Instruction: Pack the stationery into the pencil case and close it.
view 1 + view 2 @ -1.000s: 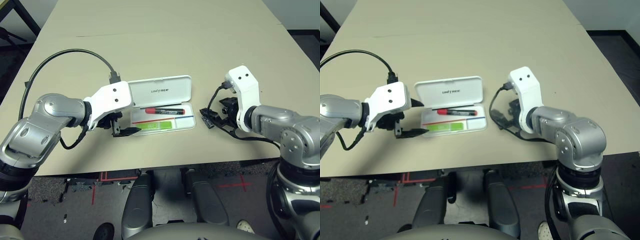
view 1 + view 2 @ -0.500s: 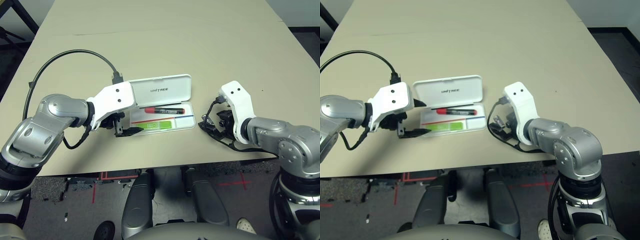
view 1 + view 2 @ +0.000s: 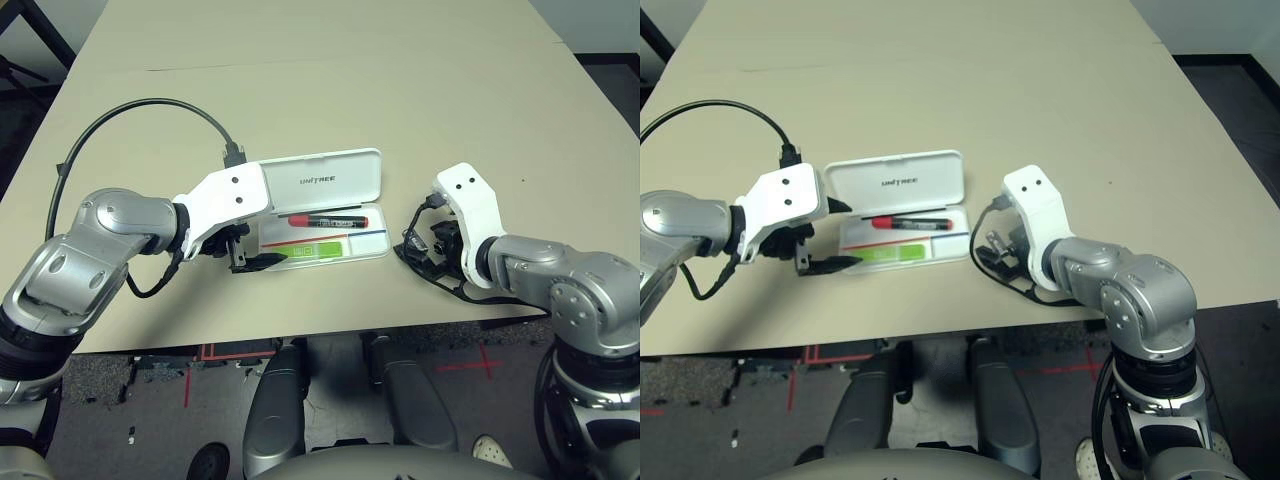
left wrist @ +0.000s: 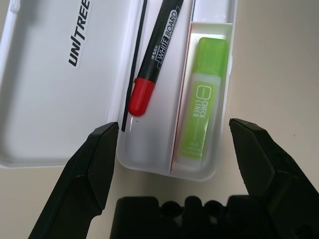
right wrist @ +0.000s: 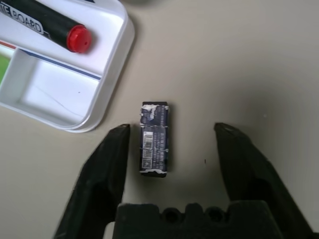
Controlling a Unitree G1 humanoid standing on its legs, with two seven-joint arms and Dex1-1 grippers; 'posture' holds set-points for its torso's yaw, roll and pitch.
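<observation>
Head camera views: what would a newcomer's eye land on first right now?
The open white pencil case mid-table, lid back, with the red marker and green stick already in its tray. Next, the small dark piece lying on the table just off the case's right end, between the open fingers of the right pincer. The left pincer is open at the case's left end.
</observation>
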